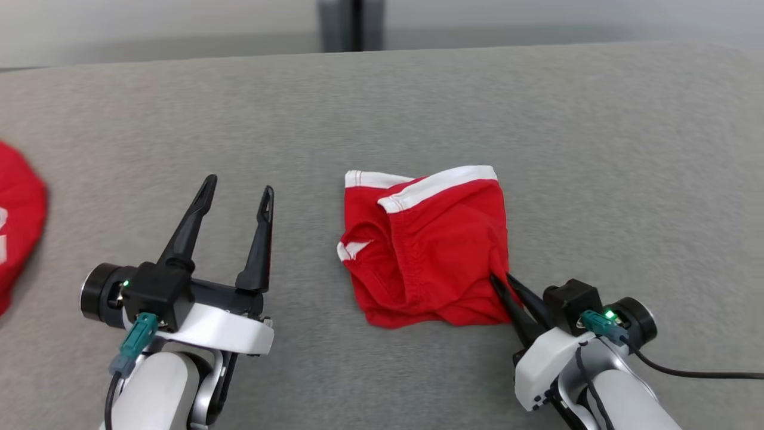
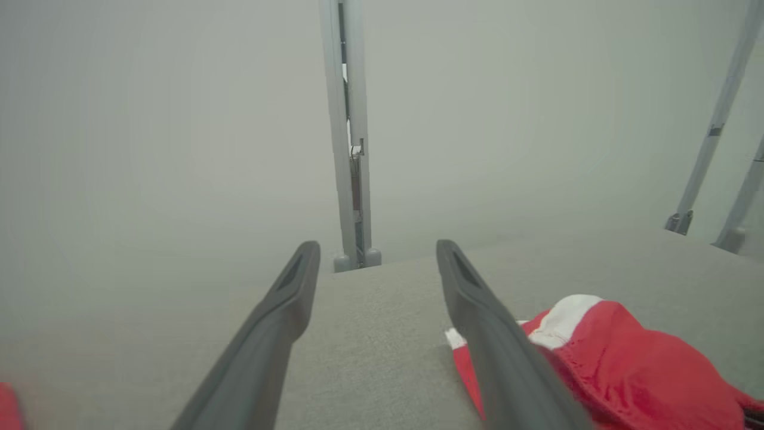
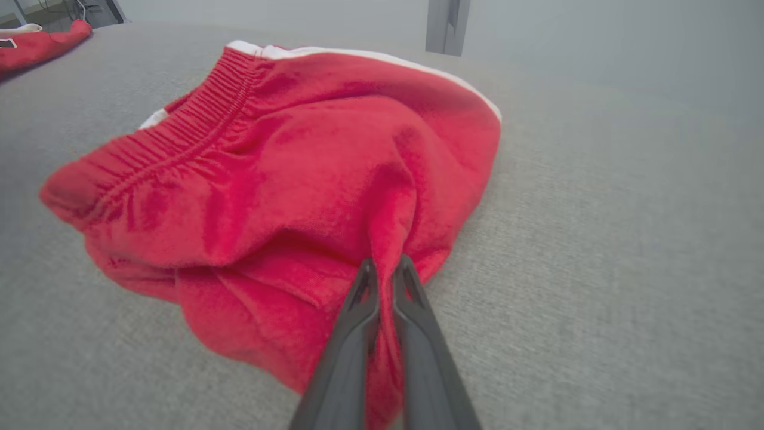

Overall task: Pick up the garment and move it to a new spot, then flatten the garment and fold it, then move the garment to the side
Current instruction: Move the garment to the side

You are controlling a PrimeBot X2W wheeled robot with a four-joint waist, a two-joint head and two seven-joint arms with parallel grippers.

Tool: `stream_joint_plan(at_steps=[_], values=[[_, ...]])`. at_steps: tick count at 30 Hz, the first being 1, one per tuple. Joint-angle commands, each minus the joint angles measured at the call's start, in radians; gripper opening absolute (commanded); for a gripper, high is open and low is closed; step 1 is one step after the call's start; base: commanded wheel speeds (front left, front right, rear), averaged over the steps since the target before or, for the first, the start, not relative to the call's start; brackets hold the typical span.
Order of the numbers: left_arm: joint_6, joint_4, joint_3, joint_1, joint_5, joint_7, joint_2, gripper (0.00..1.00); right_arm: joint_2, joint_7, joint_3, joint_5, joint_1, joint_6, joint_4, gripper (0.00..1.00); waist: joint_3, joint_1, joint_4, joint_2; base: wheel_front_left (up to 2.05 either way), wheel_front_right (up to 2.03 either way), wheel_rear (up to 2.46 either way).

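A red garment [image 1: 430,251] with white trim lies bunched on the grey table [image 1: 382,107] near its middle. My right gripper [image 1: 500,279] is shut on the garment's near right corner; in the right wrist view its fingertips [image 3: 385,269] pinch a raised ridge of the red cloth [image 3: 268,179]. My left gripper [image 1: 239,192] hovers open to the left of the garment, nothing between its fingers. In the left wrist view the open fingers [image 2: 377,257] frame bare table, with the garment [image 2: 627,364] at the lower right.
Another red cloth [image 1: 18,227] with white marks lies at the table's far left edge, also in the right wrist view as a red cloth [image 3: 42,42] at the top left. A grey post [image 2: 349,137] stands beyond the table's far edge. A black cable [image 1: 704,373] trails from the right wrist.
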Motion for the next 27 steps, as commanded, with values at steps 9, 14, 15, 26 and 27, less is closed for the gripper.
stream_joint_plan(at_steps=[9, 14, 15, 26, 27], values=[[-0.019, -0.094, -0.025, -0.051, 0.045, 0.09, 0.071, 1.0, -0.12, -0.084, 0.024, 0.01, -0.126, 0.0, 0.082, 0.0, 0.081, 0.0, -0.34, 0.0, 0.0, 0.0, 0.0], [-0.031, -0.131, -0.044, -0.088, 0.063, 0.135, 0.089, 1.0, -0.153, -0.134, -0.015, 0.013, -0.256, 0.0, 0.203, 0.0, 0.112, 0.0, -0.386, 0.0, 0.0, 0.0, 0.0], [-0.035, -0.14, -0.05, -0.095, 0.067, 0.143, 0.09, 1.0, -0.159, -0.145, -0.029, 0.019, -0.281, 0.0, 0.23, 0.0, 0.121, 0.0, -0.389, 0.0, 0.0, 0.0, 0.0], [-0.043, -0.19, -0.069, -0.144, 0.085, 0.184, 0.107, 1.0, -0.23, -0.186, -0.11, 0.004, -0.455, 0.0, 0.449, 0.0, 0.198, 0.0, -0.39, 0.0, 0.0, 0.0, 0.0], [-0.042, -0.191, -0.068, -0.147, 0.084, 0.184, 0.109, 1.0, -0.238, -0.188, -0.111, -0.009, -0.465, 0.0, 0.459, 0.0, 0.204, 0.0, -0.39, 0.0, 0.0, 0.0, 0.0]])
